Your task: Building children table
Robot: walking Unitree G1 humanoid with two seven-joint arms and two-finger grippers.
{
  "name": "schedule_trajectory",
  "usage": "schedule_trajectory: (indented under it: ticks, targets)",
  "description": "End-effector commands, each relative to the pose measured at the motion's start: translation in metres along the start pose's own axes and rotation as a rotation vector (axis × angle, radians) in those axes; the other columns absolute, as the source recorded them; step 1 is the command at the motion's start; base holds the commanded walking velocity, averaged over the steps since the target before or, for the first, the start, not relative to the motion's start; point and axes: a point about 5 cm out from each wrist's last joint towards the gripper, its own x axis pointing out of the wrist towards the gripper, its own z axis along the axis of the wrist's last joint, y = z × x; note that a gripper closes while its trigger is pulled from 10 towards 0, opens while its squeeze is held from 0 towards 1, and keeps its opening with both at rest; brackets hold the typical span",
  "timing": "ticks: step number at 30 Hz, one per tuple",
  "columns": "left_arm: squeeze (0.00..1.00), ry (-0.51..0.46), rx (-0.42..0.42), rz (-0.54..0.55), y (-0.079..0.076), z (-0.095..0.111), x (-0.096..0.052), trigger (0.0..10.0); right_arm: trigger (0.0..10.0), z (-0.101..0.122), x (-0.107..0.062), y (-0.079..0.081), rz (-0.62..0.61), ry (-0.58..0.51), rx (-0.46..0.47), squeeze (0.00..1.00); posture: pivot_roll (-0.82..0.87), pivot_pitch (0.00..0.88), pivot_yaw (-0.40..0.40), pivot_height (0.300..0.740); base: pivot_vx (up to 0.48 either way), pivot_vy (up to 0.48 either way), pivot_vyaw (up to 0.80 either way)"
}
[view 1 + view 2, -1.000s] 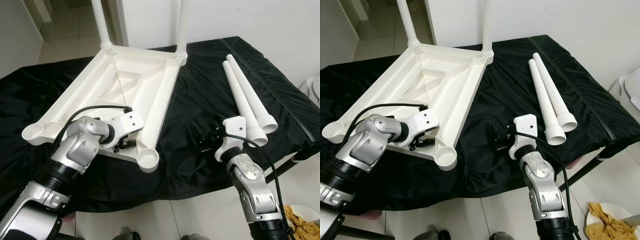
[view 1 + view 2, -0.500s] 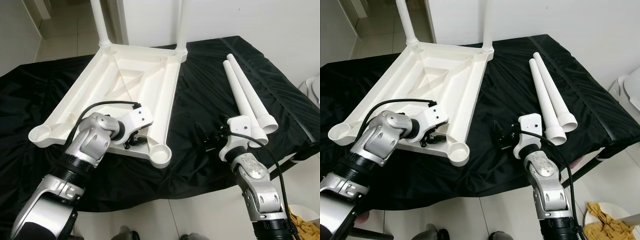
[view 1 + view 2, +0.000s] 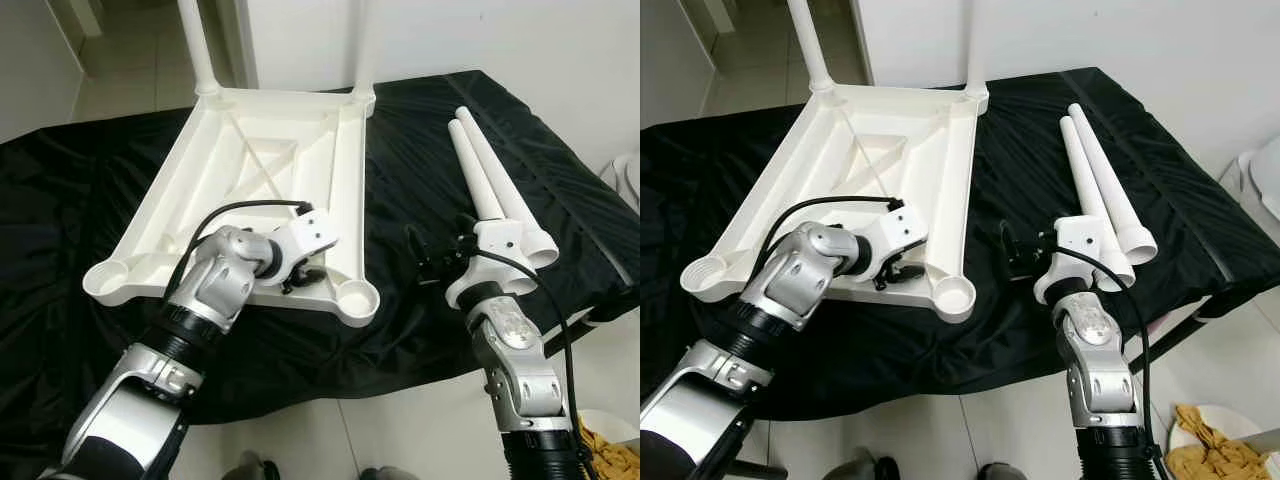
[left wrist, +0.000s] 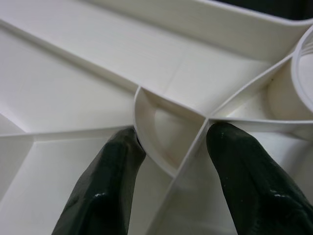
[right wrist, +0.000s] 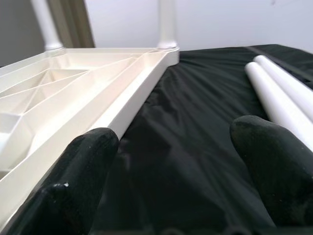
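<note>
A white plastic tabletop (image 3: 250,150) lies upside down on the black cloth. Two legs (image 3: 195,45) stand in its far corners. Its near corner sockets (image 3: 357,297) hold nothing. My left gripper (image 3: 300,275) is at the tabletop's near rim, and in the left wrist view its fingers (image 4: 112,166) pinch the ribs on the underside. Two loose white legs (image 3: 490,190) lie side by side on the right. My right gripper (image 3: 432,262) hangs open above the cloth, between the tabletop and the loose legs, with nothing in it.
The black cloth (image 3: 60,200) covers the whole work table, whose front edge runs close below both arms. A white object (image 3: 630,170) sits at the far right edge. On the tiled floor at the lower right is a dish of yellow stuff (image 3: 610,460).
The tabletop has swung and slid to the right along with my left gripper, so its near corner is closer to my right arm. My right gripper has drifted up and right toward the loose legs.
</note>
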Motion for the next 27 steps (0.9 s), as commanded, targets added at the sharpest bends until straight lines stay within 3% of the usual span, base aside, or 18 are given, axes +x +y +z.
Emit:
schedule_trajectory:
  ticks: [1, 17, 19, 22, 27]
  targets:
    - [0.0, -0.013, 0.016, 0.208, 0.012, 0.005, 0.0, 10.0, 10.0, 0.003, 0.0, -0.001, -0.017, -0.02, 0.012, 0.0, -0.18, 0.079, 0.046, 0.74, 0.0, 0.0, 0.0]
    - [0.0, -0.073, 0.023, 0.207, 0.01, 0.024, 0.009, 10.0, 10.0, 0.007, 0.005, -0.009, -0.098, -0.033, 0.014, 0.0, -0.18, 0.076, 0.057, 0.74, 0.0, 0.0, 0.0]
    - [0.0, -0.086, 0.03, 0.21, 0.012, 0.026, 0.007, 10.0, 10.0, 0.006, 0.006, -0.01, -0.103, -0.031, 0.007, 0.0, -0.18, 0.076, 0.057, 0.74, 0.0, 0.0, 0.0]
    - [0.0, -0.116, 0.077, 0.254, 0.027, 0.038, -0.009, 10.0, 10.0, 0.008, 0.011, -0.016, -0.129, -0.043, -0.005, 0.0, -0.16, 0.078, 0.057, 0.74, 0.0, 0.0, 0.0]
    - [0.0, -0.247, 0.045, 0.323, 0.042, 0.064, -0.029, 10.0, 10.0, 0.011, 0.018, -0.024, -0.194, -0.065, -0.02, 0.0, -0.14, 0.077, 0.06, 0.74, 0.0, 0.0, 0.0]
